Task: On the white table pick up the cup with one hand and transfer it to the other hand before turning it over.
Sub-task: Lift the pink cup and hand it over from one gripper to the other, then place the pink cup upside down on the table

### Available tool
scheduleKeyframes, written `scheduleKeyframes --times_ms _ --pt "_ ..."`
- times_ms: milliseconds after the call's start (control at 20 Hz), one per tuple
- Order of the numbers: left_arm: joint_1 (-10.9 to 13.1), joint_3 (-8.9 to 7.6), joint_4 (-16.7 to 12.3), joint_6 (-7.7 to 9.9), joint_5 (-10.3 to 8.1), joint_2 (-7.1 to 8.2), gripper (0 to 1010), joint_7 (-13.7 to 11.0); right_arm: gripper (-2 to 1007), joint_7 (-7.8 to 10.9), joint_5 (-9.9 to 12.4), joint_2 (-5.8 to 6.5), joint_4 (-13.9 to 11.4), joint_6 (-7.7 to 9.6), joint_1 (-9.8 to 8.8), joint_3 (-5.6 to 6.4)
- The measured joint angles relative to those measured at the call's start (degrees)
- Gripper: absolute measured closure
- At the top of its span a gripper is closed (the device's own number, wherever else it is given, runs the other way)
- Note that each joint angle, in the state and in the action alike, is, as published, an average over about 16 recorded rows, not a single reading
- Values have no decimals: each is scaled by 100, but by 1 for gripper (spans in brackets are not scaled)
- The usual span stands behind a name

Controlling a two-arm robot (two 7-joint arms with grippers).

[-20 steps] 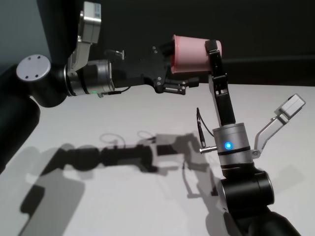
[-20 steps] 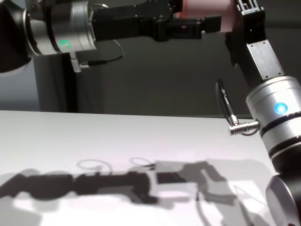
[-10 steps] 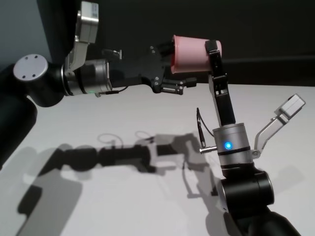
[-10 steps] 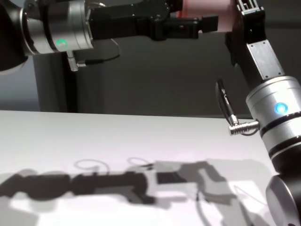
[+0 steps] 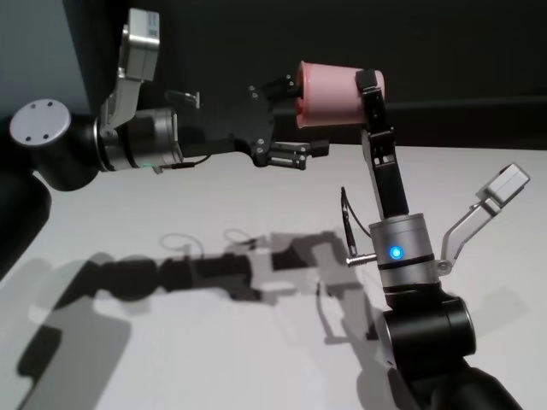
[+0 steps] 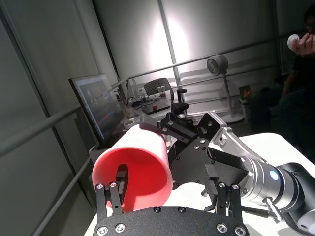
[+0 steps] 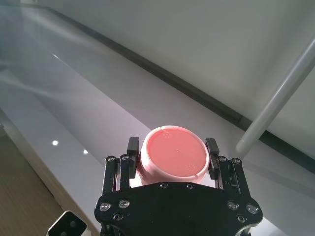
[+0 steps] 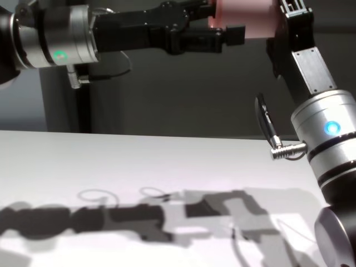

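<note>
The pink cup (image 5: pixel 329 94) lies on its side high above the white table (image 5: pixel 171 201), its mouth facing my left gripper. My right gripper (image 5: pixel 367 85), on the blue-lit arm, is shut on the cup near its base. In the right wrist view the fingers (image 7: pixel 132 147) press both sides of the cup (image 7: pixel 172 157). My left gripper (image 5: pixel 301 118), on the green-lit arm, is open and at the rim, one finger still reaching past it beside the cup. The left wrist view looks into the cup's mouth (image 6: pixel 133 177). In the chest view the cup (image 8: pixel 247 16) is at the top edge.
The right arm (image 5: pixel 402 248) rises from the near right of the table, with its camera bracket (image 5: pixel 504 184) sticking out to the right. A dark wall (image 5: pixel 461 51) stands behind the table. Both arms cast shadows (image 5: pixel 205 273) across the tabletop.
My open left gripper has drawn back to the left. The cup and the right gripper have stayed in place.
</note>
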Motion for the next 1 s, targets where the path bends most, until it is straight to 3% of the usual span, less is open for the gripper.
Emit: scheduleKeyframes --times_ms 300,550,800,1000 --pt "152 -47 -220 90 7 210 9 160 219 0 0 0 0 0 0 0" --pt "364 -134 -499 176 18 441 9 435 219 0 0 0 0 0 0 0" --pt "695 -289 -882 254 56 715 9 917 219 0 0 0 0 0 0 0" --pt "1057 -473 -1252 317 130 951 9 1472 219 0 0 0 0 0 0 0"
